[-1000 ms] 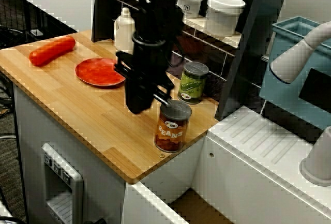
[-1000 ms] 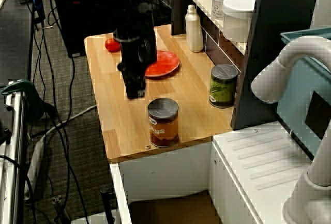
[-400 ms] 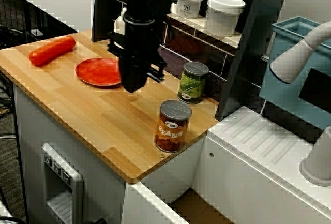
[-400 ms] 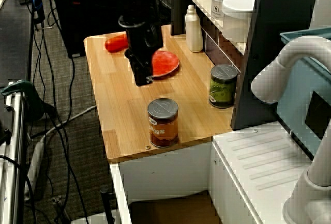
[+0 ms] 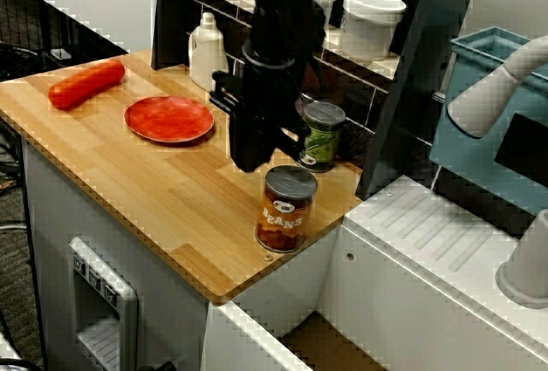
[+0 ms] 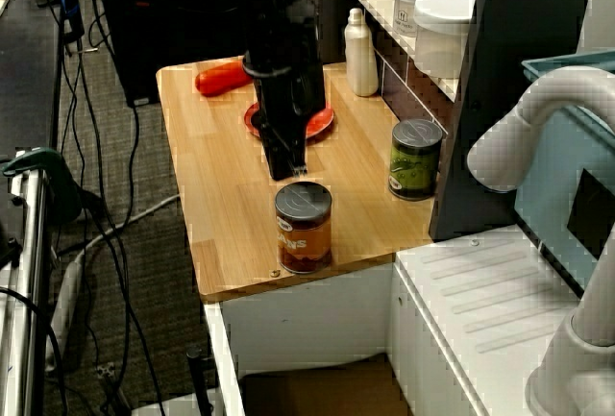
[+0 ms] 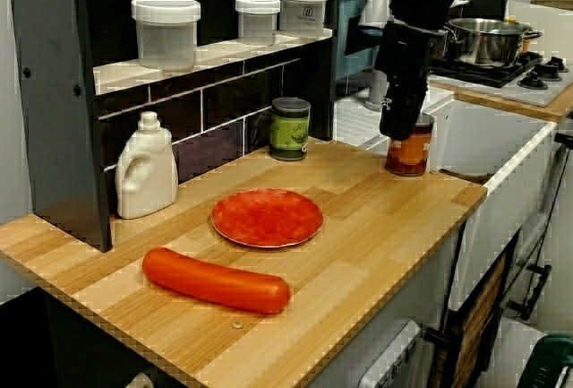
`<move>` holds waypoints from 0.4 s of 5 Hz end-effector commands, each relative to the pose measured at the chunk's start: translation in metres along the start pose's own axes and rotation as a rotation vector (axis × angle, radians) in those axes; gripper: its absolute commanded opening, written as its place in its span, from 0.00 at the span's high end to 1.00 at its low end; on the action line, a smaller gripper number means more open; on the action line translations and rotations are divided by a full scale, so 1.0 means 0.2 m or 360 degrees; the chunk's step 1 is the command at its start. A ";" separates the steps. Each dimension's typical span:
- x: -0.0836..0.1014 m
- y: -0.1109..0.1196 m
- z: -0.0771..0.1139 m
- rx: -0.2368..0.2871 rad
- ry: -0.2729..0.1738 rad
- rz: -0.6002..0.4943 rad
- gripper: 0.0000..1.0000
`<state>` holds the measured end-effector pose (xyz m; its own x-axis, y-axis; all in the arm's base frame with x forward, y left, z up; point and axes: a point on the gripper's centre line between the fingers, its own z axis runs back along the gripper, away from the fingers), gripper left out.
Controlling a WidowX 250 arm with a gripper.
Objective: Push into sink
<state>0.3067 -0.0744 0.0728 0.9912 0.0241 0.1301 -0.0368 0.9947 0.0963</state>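
The black pincer (image 6: 291, 172) hung tip-down just above the wooden counter (image 6: 216, 200), right behind the beans can (image 6: 304, 227) on the side away from the counter's end. Whether its fingers were spread or pressed together could not be told; they read as one dark block in every view. From the far-end view the pincer (image 7: 397, 125) overlapped the upper edge of the beans can (image 7: 408, 148), so contact could not be ruled in or out.

The beans can (image 5: 287, 209) stood upright near the counter's corner, close to the edge that drops toward the sink (image 7: 498, 142). Only part of the sink showed: its white front wall beyond the counter's end, and a strip of brown floor (image 6: 322, 385) below the counter edge.

A green-labelled can (image 5: 320, 136) stood upright near the dark back panel, just beside the arm. Farther along the counter lay a red plate (image 7: 267, 218), empty, with a long red sausage (image 7: 215, 280) near the front edge and a white bottle (image 7: 147, 176) against the back wall. Three white-lidded jars (image 7: 166, 32) sat on the shelf above. A grey faucet (image 6: 538, 128) arched over the white drainboard (image 6: 500, 296), and a steel pot (image 7: 482, 40) rested on the stove beyond the sink.
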 end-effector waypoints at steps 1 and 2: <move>-0.11 -0.28 0.14 -0.0028 -0.0138 -0.0125 1.00; -0.15 -0.37 0.21 -0.0115 -0.0133 -0.0128 1.00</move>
<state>0.2701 -0.1523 0.0781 0.9872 -0.0621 0.1466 0.0510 0.9956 0.0785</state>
